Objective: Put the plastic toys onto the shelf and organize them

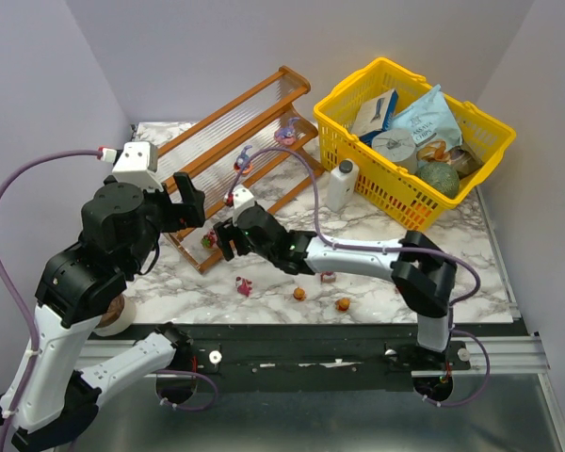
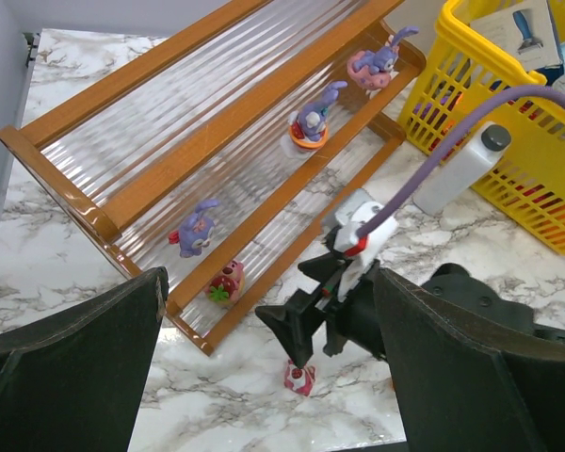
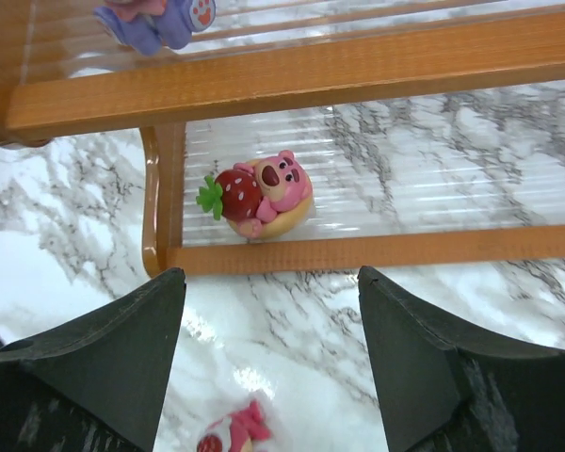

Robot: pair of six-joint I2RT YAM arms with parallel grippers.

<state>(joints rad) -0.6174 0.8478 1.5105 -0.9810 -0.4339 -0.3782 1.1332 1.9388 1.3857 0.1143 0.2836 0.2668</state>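
Note:
The shelf (image 1: 228,141) stands slanted at the back left, wood frame with clear ribbed tiers. On it are a pink strawberry figurine (image 3: 259,196) on the lowest tier's left end, a purple bunny (image 2: 196,229), a purple figure on an orange base (image 2: 313,118) and a pink-purple one (image 2: 375,64). Loose toys lie on the marble: a pink one (image 1: 244,287), two orange ones (image 1: 300,294) (image 1: 344,303) and a purple-pink one (image 1: 328,277). My right gripper (image 3: 268,348) is open and empty, just in front of the shelf's lowest rail, above the pink toy (image 3: 231,435). My left gripper (image 2: 268,278) is open and empty, high over the shelf's near end.
A yellow basket (image 1: 471,155) of packaged goods stands at the back right. A small white bottle (image 1: 342,184) stands between the basket and the shelf. The right arm (image 1: 358,256) stretches across the table's middle towards the shelf. A tape roll (image 1: 113,315) lies at the near left edge.

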